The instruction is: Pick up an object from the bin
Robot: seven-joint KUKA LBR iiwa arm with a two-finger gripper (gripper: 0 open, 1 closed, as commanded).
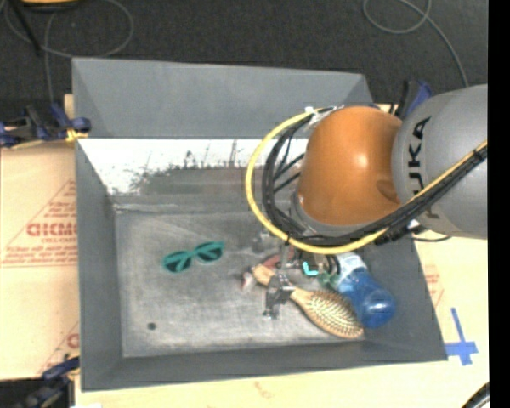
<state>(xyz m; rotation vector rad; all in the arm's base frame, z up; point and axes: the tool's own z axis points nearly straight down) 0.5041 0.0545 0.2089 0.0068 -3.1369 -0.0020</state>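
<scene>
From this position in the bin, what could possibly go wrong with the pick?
1. The gripper sits low among crowded things: a wooden hairbrush, a blue bottle and a small pinkish item lie close together, so it might catch two at once or push one away.
2. The hairbrush is long; grasped near its handle end, it could tilt and slip.
3. The arm's orange cover hides part of this cluster, so a poor grasp may go unnoticed.

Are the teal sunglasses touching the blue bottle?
No, the teal sunglasses lie alone mid-bin, well apart from the blue bottle by the hairbrush.
</scene>
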